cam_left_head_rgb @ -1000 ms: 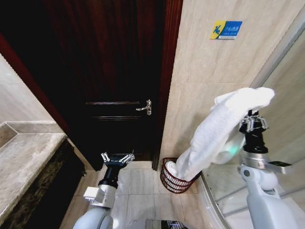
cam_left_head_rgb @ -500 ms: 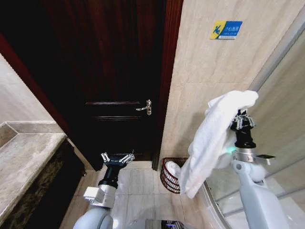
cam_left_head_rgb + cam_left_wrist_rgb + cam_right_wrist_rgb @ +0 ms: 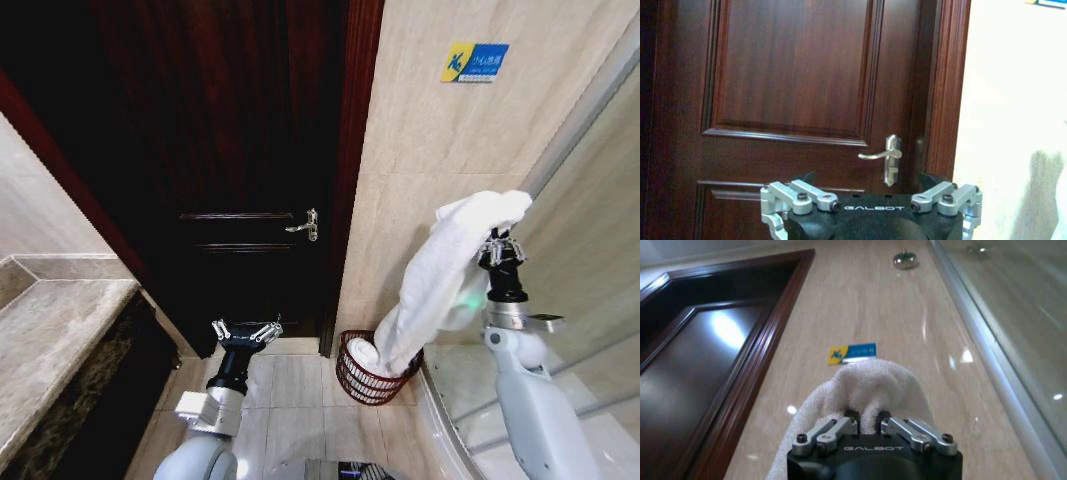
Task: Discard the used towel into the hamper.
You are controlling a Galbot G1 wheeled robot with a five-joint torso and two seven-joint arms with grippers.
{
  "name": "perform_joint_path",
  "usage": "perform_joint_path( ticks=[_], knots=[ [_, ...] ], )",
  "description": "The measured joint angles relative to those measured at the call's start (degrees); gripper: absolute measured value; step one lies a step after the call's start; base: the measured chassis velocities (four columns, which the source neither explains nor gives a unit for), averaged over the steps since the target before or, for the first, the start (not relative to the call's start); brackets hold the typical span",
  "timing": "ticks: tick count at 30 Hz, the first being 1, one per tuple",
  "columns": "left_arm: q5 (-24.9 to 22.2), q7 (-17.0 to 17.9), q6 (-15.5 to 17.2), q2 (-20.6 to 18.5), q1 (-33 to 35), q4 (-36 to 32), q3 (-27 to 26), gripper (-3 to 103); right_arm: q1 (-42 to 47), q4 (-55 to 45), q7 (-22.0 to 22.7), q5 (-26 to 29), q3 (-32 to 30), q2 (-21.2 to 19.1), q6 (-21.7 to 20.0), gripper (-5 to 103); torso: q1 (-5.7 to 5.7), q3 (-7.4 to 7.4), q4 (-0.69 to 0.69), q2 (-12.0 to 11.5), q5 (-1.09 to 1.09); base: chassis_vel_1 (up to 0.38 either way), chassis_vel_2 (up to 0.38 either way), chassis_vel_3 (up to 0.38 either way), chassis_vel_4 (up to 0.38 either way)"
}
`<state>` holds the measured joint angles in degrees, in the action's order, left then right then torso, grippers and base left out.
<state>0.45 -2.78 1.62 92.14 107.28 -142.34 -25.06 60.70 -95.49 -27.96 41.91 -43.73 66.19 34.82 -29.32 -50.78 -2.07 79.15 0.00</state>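
Note:
The used white towel [image 3: 440, 270] hangs in a long drape from my right gripper [image 3: 500, 246], which is raised by the tiled wall and shut on the towel's upper fold. The towel's lower end reaches into the mouth of the hamper [image 3: 352, 378], a dark reddish wicker basket on the floor in the corner beside the door frame. From the right wrist, the fingers pinch a bunch of towel [image 3: 867, 385] in the right gripper [image 3: 868, 423]. My left gripper [image 3: 246, 331] is held low in front of the door, open and holding nothing; the left wrist view shows the left gripper [image 3: 870, 201].
A dark wooden door [image 3: 240, 150] with a metal handle [image 3: 304, 226] stands shut ahead. A stone counter [image 3: 50, 340] is at the left. The curved glass shower enclosure [image 3: 590, 250] stands close on the right. Tiled floor [image 3: 290, 385] lies between me and the hamper.
My right gripper has moved left toward the wall with the towel. The towel's hanging end swung out in front of the hamper and is now back in its mouth. The left arm has not moved.

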Motion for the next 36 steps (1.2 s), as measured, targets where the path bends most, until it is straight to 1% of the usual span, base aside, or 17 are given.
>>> perform_joint_path(
  ticks=[13,17,23,36],
  knots=[
    [0.00,0.00,0.00,-0.01,0.00,0.00,0.00,100,0.66,4.55,-1.56,-0.98,0.97,1.44,1.68,13,0.01,0.00,0.01,0.00,-0.01,0.000,0.000,0.000,0.000],
    [0.00,0.00,0.00,0.00,0.00,0.00,0.00,100,0.51,7.24,-2.00,-0.59,2.61,1.90,2.68,13,0.00,0.00,0.01,0.00,0.00,0.000,0.000,0.000,0.000],
    [0.00,0.00,0.00,0.00,0.00,0.00,0.00,100,0.24,13.51,-3.90,-0.44,4.27,2.98,4.61,13,0.00,0.00,0.01,0.00,0.01,0.000,0.000,0.000,0.000],
    [0.00,0.00,0.00,0.00,0.00,0.00,0.00,100,-0.22,20.65,-7.47,-1.56,5.81,4.41,7.36,13,0.00,0.00,0.01,0.00,0.00,0.000,0.000,0.000,0.000]
  ],
)
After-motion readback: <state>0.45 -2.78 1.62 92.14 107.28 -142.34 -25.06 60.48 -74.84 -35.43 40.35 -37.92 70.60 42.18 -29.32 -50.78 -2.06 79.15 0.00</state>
